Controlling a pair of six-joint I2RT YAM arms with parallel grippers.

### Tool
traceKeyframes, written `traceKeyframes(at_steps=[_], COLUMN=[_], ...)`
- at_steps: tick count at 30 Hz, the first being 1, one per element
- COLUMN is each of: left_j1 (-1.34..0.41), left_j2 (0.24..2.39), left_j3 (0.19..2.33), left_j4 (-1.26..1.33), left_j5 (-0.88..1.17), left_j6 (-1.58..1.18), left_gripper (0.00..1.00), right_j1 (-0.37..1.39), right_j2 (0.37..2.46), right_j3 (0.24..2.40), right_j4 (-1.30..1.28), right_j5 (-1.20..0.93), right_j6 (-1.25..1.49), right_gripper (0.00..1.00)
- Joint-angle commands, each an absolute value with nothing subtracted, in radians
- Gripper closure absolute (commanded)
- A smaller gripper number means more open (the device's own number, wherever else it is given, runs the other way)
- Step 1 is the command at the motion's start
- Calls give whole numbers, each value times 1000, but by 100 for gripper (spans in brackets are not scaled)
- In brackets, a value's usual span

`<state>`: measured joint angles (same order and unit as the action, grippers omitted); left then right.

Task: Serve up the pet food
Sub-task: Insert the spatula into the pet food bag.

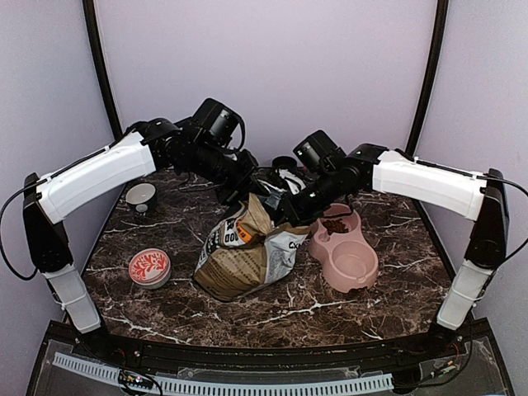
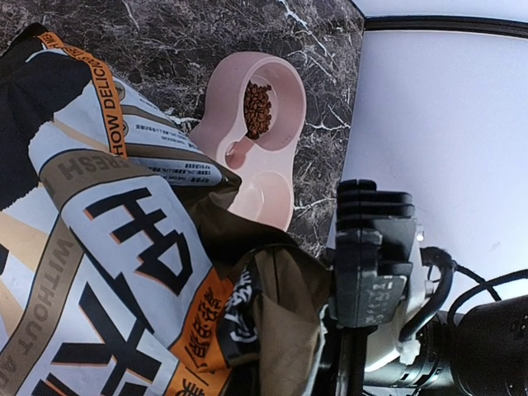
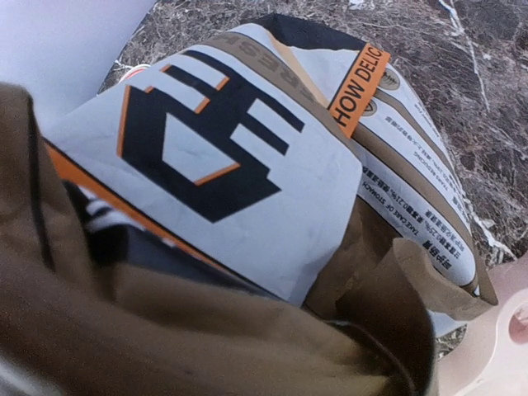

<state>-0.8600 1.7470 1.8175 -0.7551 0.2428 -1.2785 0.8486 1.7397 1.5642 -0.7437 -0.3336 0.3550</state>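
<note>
Pet food [image 1: 334, 224] in pink bowl [image 1: 323, 247], far compartment; bag [image 1: 239, 260] beside.

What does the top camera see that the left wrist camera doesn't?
Only the top view: the left arm, a small bowl and a red dish. Only the left wrist: the words on the bag's orange stripe, close enough to read. Both: the right arm, the bag, the pink bowl with kibble in one cup, and the marble table.
</note>
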Motion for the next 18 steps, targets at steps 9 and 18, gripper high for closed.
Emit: traceKeyframes(at_steps=[9,18], left_j1=[-847,-845], left_j2=[1659,1651], left_j3=[1784,1732], left_j4=[-683,-662], left_j5=[243,223], left_j6=[-1279,-1264], left_gripper=[100,100], right_j1=[844,824], right_j2=[1850,1787], right_j3=[1448,1329], right_j4=[-628,-412], right_j5=[-512,-698], right_j6=[327,455], right_gripper=[100,100])
